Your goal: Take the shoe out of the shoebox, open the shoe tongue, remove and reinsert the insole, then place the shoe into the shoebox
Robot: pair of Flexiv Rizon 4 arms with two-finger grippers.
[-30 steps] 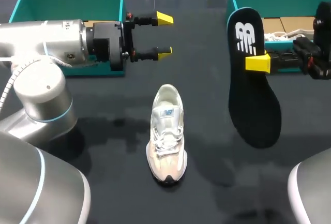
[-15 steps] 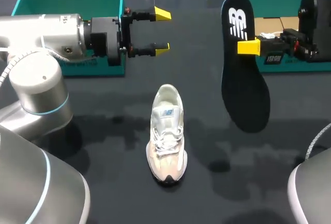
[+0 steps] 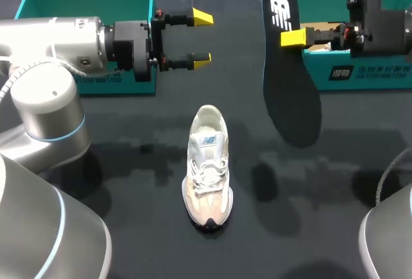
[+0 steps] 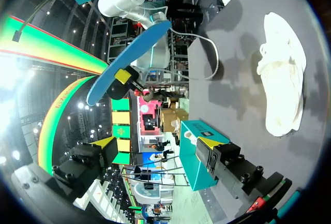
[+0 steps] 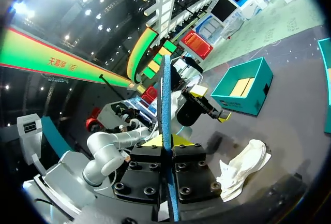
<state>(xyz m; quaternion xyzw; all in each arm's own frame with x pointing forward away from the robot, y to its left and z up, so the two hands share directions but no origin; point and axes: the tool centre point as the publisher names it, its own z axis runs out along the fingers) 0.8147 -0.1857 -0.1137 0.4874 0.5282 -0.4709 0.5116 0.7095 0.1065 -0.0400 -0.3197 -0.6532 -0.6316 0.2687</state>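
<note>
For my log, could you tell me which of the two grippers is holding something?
The right gripper: its fingers are shut on the black insole. The left gripper is open, with nothing between its fingers.

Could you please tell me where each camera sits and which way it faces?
Head view: above and behind, looking down at the table; left arm and right arm show.
Left wrist view: along its own open jaws, toward shoe and insole.
Right wrist view: along jaws shut on the insole, facing the left arm.
Shared: shoe and insole.
</note>
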